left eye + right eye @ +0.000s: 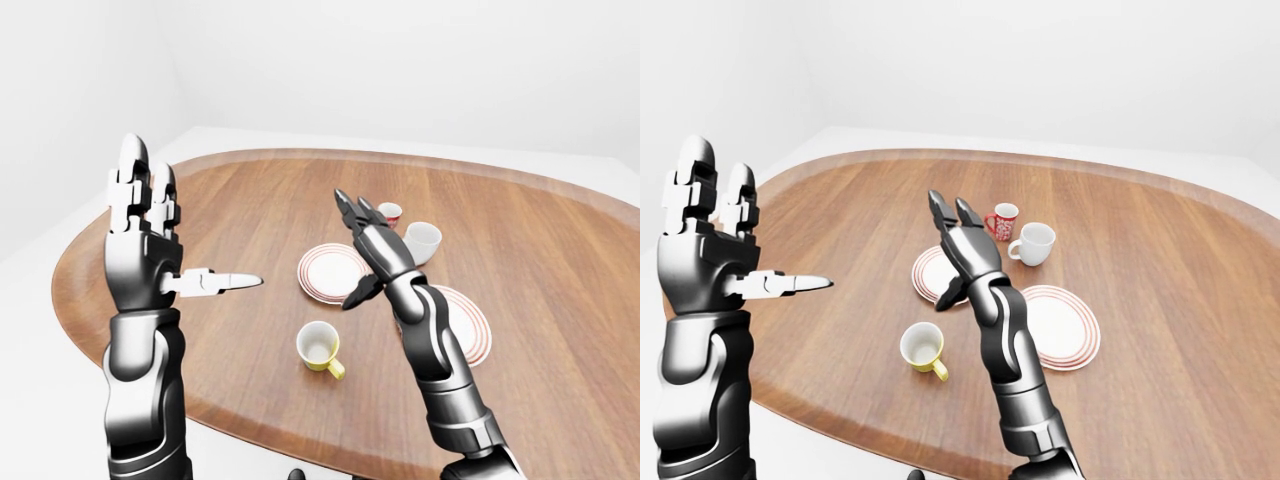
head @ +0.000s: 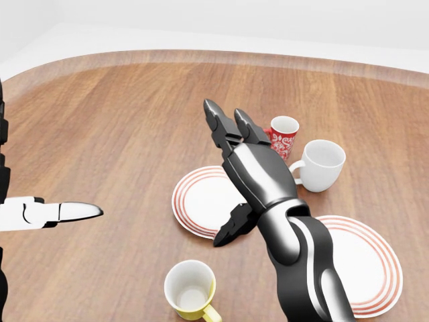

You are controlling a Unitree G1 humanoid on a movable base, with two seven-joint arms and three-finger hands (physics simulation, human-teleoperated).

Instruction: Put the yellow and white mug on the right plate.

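The yellow and white mug (image 2: 190, 291) stands upright on the wooden table (image 2: 114, 127), its handle toward the bottom right of the head view. The right plate (image 2: 372, 261), white with red rings, lies to the mug's right, partly hidden by my right forearm. My right hand (image 2: 231, 171) is open and empty, raised above the left plate (image 2: 201, 201), fingers pointing up the view. My left hand (image 1: 165, 235) is open and empty, held high at the left of the left-eye view, far from the mug.
A red patterned mug (image 2: 284, 134) and a white mug (image 2: 320, 165) stand close together above the right plate. The table's rounded edge (image 1: 250, 425) runs along the bottom of the eye views, with white floor beyond.
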